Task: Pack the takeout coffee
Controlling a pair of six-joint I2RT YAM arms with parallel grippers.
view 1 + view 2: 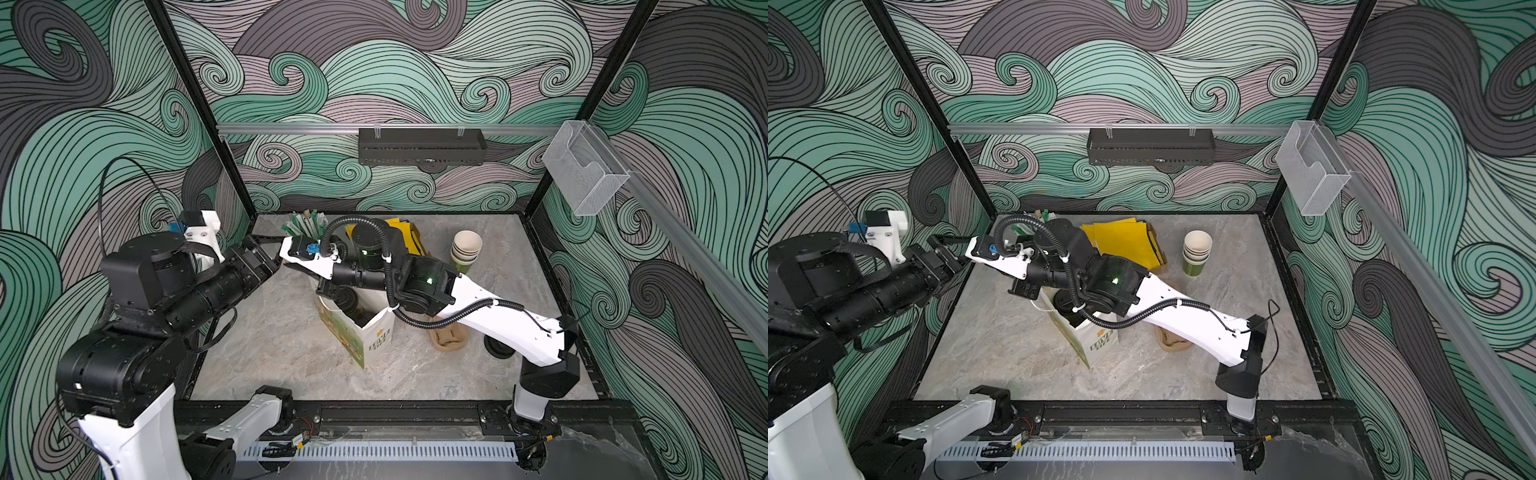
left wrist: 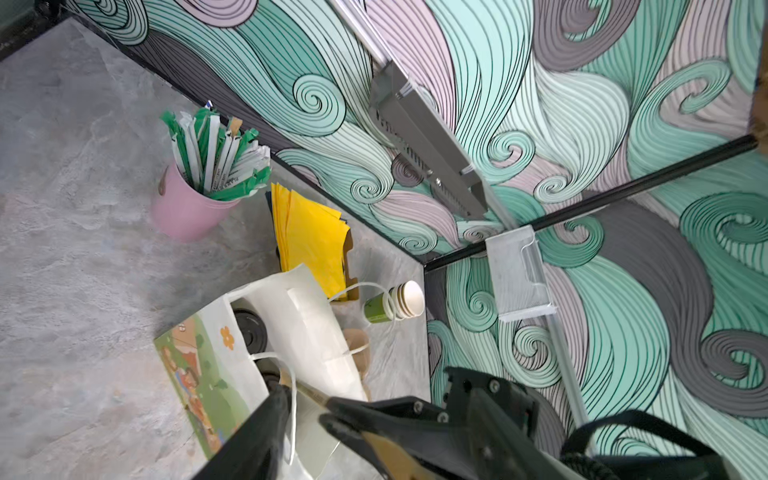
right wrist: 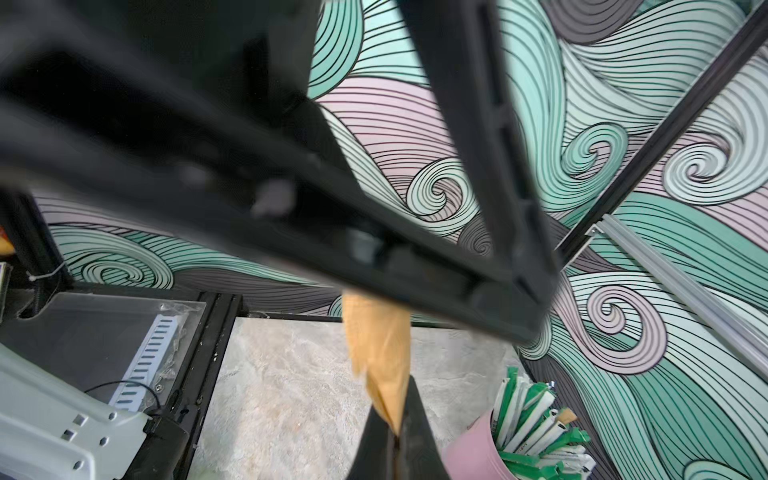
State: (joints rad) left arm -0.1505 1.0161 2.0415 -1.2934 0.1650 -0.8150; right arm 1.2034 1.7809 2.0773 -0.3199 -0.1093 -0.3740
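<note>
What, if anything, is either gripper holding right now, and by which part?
The right gripper is shut on a tan strip, pinching one end; what the strip is cannot be told. The left gripper is open and holds nothing.

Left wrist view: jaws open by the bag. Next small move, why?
Probably ease the left gripper back, clear of the bag: its jaws stand open, the right gripper is shut on the tan strip, and a black-lidded cup sits inside.
</note>
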